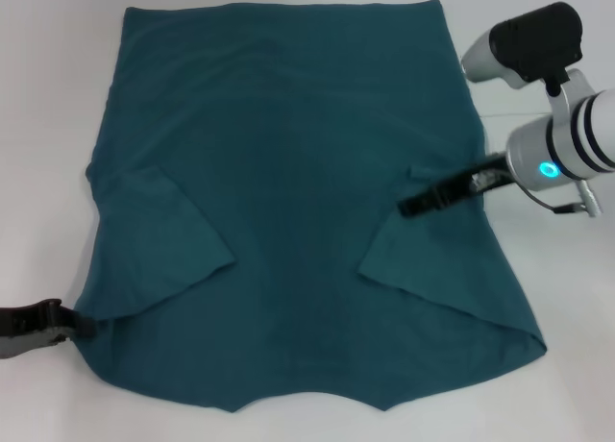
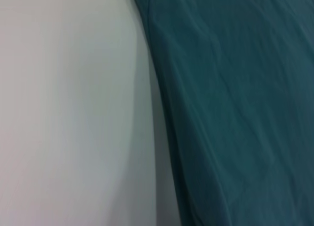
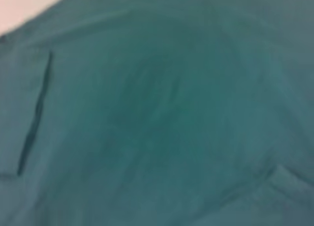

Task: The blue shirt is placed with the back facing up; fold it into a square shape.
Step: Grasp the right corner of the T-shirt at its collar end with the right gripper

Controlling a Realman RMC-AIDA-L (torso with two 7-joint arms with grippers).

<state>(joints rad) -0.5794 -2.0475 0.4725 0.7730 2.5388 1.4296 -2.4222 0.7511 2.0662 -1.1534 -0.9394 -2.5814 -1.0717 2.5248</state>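
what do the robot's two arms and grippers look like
The right arm is silver-white with black bands, a glowing cyan ring light, a black housing on top and a thin cable; its right gripper is slim and black. The black left gripper shows at the shirt's edge.

Left gripper [image 1: 82,324] low at left edge; right gripper [image 1: 408,208] reaches inward.

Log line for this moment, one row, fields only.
blue shirt: flat on table, both sleeves folded inward | left gripper: at shirt's near-left edge | right gripper: over folded right sleeve
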